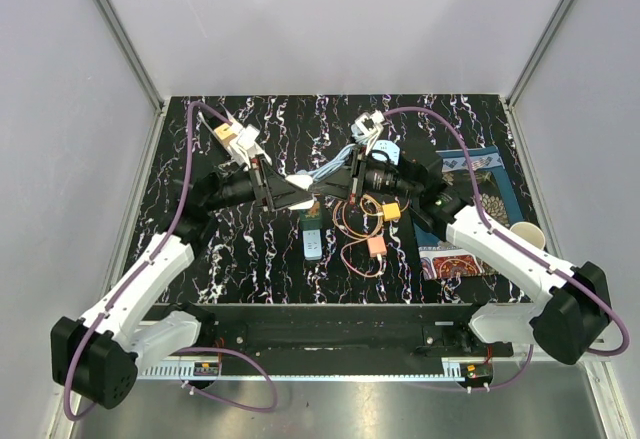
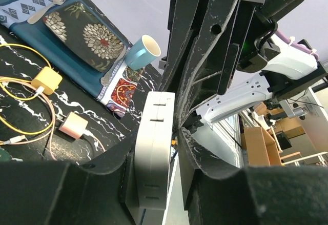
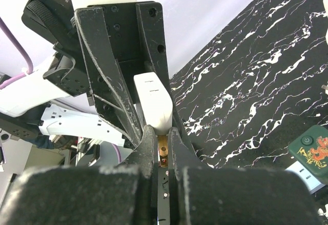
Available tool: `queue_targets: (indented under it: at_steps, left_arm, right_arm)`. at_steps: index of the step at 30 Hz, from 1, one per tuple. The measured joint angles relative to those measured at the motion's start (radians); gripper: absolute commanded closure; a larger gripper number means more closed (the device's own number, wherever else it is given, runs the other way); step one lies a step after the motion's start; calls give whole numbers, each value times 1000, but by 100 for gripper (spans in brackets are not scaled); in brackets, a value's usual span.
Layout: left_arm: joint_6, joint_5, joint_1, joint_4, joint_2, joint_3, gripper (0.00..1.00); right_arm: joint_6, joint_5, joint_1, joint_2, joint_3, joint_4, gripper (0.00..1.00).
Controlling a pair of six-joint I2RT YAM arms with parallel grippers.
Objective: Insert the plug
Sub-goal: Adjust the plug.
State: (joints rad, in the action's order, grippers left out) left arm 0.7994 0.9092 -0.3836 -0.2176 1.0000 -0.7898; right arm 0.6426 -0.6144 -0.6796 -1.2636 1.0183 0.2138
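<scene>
Edges and clearance: the black marbled table [image 1: 225,249] is being bounded by pale walls at the left, the far side and the right, with a black rail along the near edge. Some bare surface, a pale-blue cable bundle and a tan block are lying to the left of and beyond the grippers. Nearer and to the right, the room is being taken up by a tangle of cables [image 1: 358,231], a yellow charger [image 1: 391,211], a pink charger [image 1: 375,246] and a green-and-white power strip [image 1: 313,239]. A patterned placemat [image 1: 484,171] with a cup [image 1: 527,236] is sitting by the right edge.

Pose: both arms are reaching inward from their bases and meeting nose to nose over the table's middle, clear of the surface.

Left gripper [image 2: 156,150]: it is closing narrowly on a white adapter block [image 3: 152,99], one finger on each flank; the block is standing on edge between them.

Right gripper [image 3: 163,150]: its fingers are pinching almost together at the end of the block. No plug tip is showing there in the right wrist view; whether a plug is seated in a socket cannot be told.
</scene>
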Motion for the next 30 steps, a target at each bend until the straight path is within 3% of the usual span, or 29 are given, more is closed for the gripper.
queue_targets:
  at_steps: [2,6,7,10,13,14,17,23,30]
  left_arm:
    - [18,3,-8,-20,10,0,71]
    - [75,9,-12,-101,26,21,87]
    - [91,8,-11,-129,31,29,97]
    - [121,11,-11,-169,42,41,100]
    - [134,11,-10,-183,43,48,100]
    - [134,11,-10,-184,43,48,100]
    - [134,18,-16,-179,40,48,100]
    - [124,17,-23,-164,19,48,100]
    - [148,3,-22,-193,11,79,100]
  right_arm:
    - [1,-5,0,-4,0,8,100]
    - [2,-10,6,-6,0,27,100]
    - [2,-12,9,-6,0,29,100]
    - [3,-15,13,-8,-1,28,93]
    - [6,-15,14,-7,-5,33,72]
    - [8,-15,14,-7,-6,37,59]
    - [3,-5,14,-5,-13,49,51]
    - [2,-5,16,3,-24,53,55]
    - [50,-45,23,3,-57,118,77]
